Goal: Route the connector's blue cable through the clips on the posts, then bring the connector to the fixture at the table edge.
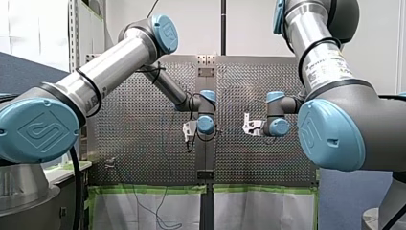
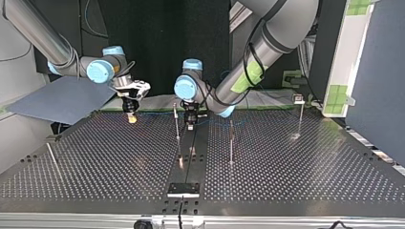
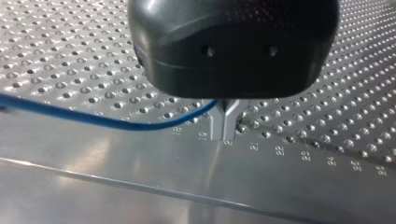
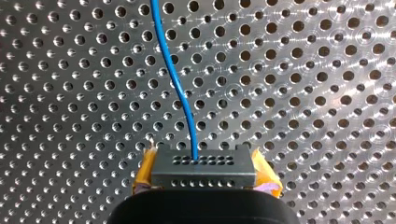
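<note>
Pinching the connector (image 4: 201,169) between the yellow pads of the right gripper (image 2: 130,117), low over the table (image 2: 296,181) at the top view's left. Nipping the blue cable (image 4: 180,88) with the left gripper (image 3: 225,125) — fingers pressed together — beside a post (image 2: 177,125). Looks like the routing step. Next, probably lifting the cable into that post's clip — gently.

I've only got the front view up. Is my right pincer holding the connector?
Observer: Yes. The right wrist view shows the right pincer shut on the connector, with yellow pads on either side.
Operator: Where does the cable go from there?
Observer: The blue cable leaves the connector on the side away from the pincer and runs ahead over the perforated table.
Operator: And my left pincer?
Observer: In the left wrist view the left pincer is shut on the blue cable, low over the table.
</note>
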Robot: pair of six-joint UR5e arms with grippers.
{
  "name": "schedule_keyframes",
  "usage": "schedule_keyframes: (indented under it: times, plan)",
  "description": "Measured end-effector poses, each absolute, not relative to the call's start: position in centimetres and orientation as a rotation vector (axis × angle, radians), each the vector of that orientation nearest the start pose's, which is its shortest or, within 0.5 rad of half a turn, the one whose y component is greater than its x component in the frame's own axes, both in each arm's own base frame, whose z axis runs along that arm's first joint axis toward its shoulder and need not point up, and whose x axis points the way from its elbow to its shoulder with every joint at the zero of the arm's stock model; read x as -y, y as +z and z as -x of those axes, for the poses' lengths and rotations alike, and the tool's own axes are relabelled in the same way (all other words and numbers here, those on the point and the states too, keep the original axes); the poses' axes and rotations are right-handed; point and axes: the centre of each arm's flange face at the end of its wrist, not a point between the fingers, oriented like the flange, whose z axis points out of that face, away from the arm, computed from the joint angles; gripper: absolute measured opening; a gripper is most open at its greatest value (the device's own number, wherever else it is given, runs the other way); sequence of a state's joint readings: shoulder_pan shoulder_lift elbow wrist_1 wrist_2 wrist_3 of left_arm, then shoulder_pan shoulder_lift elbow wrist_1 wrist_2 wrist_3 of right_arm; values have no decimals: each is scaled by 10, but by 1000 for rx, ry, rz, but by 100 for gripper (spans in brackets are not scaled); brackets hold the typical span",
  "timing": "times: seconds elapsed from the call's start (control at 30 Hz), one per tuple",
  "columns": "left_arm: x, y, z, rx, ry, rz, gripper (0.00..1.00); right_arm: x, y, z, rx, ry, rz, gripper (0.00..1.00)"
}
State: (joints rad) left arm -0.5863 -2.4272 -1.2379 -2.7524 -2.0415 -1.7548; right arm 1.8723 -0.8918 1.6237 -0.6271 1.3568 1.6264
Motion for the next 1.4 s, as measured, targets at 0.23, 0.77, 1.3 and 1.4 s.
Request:
schedule_keyframes:
  times: [0.23,0.77,1.3,1.4]
  plan:
    - [479,134,-565,-1691,-169,11,0,577,114,-341,1051,1556,-1662,0]
    - [472,133,-582,-1691,-151,23,2,596,129,-344,1027,1587,-1644,0]
    - [471,133,-585,-1698,-144,23,2,602,124,-343,1029,1591,-1654,0]
    - [471,133,-585,-1700,-144,22,10,602,123,-343,1028,1593,-1656,0]
